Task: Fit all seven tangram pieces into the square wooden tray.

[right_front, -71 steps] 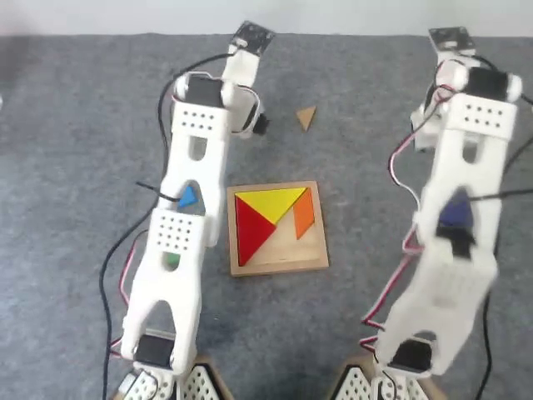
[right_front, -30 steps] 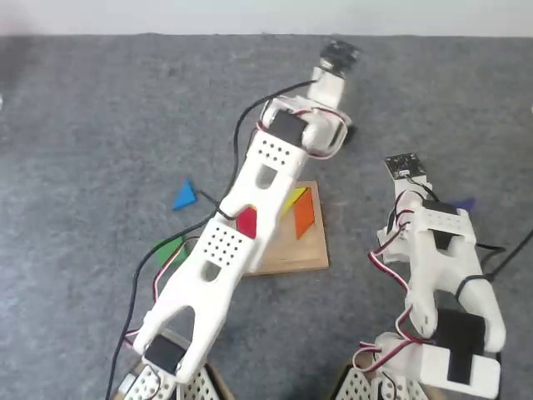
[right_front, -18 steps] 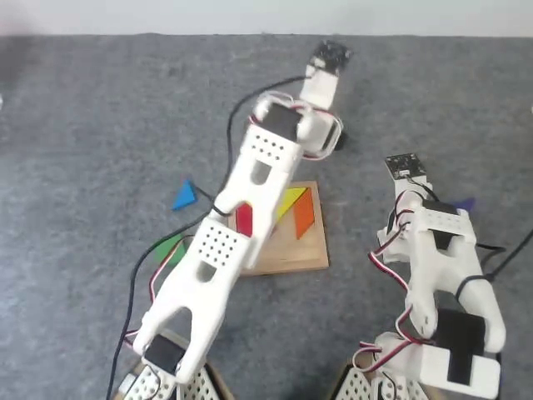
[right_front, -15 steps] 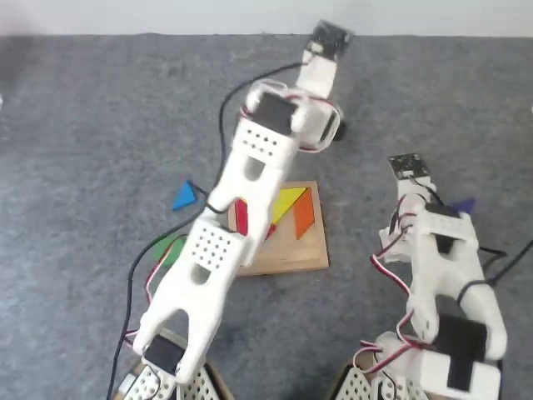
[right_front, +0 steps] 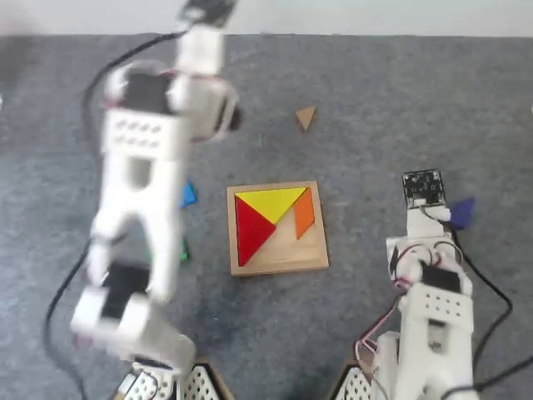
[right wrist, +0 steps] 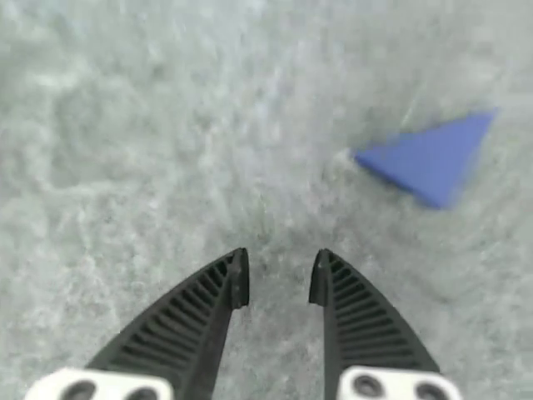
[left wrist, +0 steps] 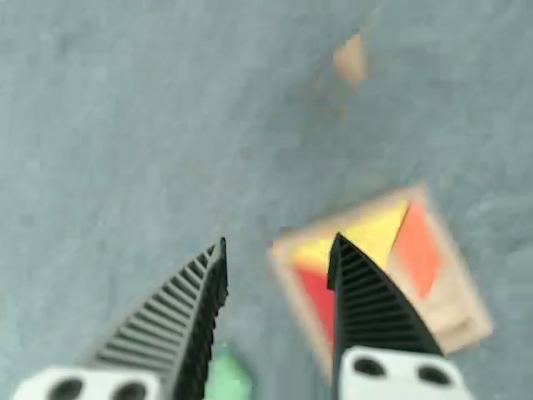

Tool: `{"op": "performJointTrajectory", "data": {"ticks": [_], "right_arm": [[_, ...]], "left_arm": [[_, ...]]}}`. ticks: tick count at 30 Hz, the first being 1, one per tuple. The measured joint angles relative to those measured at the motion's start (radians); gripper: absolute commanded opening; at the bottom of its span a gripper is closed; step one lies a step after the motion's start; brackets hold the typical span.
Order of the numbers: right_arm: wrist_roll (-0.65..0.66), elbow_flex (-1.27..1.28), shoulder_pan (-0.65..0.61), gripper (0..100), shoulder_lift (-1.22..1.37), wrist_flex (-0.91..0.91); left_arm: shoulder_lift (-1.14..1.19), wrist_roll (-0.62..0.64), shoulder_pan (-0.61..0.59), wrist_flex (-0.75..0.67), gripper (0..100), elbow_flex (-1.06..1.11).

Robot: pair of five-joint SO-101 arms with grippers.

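Two grippers, both parted, nothing held. Left gripper (left wrist: 279,243): green piece (left wrist: 226,377) nearest, tray (left wrist: 462,321) just ahead holding red (left wrist: 315,293), yellow (left wrist: 375,233) and orange (left wrist: 420,246) pieces, tan triangle (left wrist: 351,58) far beyond. Right gripper (right wrist: 279,254): blue triangle (right wrist: 429,158) ahead, off to one side, on carpet (right wrist: 125,125)

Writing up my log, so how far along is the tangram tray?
Done: yellow, red and orange pieces sit in the tray. In hand: nothing; left hand and right hand are open, empty. Left: tan triangle, light blue piece, green piece, dark blue triangle, all outside it.
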Motion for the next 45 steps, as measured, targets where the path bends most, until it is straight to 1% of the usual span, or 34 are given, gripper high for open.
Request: {"op": "performJointTrajectory", "data": {"ticks": [5,8,11,13,16,18,20,24,28,45], "right_arm": [[0.000,0.075,-0.058,14.7,-0.058,0.002],[0.000,0.092,-0.066,14.7,-0.060,0.005],[-0.002,0.107,-0.064,14.8,-0.072,0.005],[-0.002,0.123,-0.066,14.8,-0.072,0.005],[-0.002,0.152,-0.068,14.8,-0.074,0.005],[-0.002,0.181,-0.068,14.8,-0.074,0.005],[-0.002,0.186,-0.066,14.9,-0.075,0.005],[-0.002,0.187,-0.069,14.9,-0.075,0.005],[-0.002,0.187,-0.068,14.8,-0.075,0.005],[-0.002,0.187,-0.068,14.8,-0.075,0.005]], "left_arm": [[-0.321,-0.086,-0.144,-0.224,19,0.552],[-0.420,-0.141,-0.227,-0.397,19,0.878],[-0.485,-0.176,-0.287,-0.603,19,1.151],[-0.512,-0.181,-0.316,-0.749,19,1.283],[-0.534,-0.183,-0.310,-0.964,19,1.432],[-0.539,-0.183,-0.313,-1.065,19,1.501],[-0.540,-0.183,-0.313,-1.132,18,1.547],[-0.540,-0.184,-0.313,-1.221,18,1.619],[-0.540,-0.184,-0.313,-1.264,18,1.653],[-0.548,-0.184,-0.313,-1.274,19,1.688]]}}
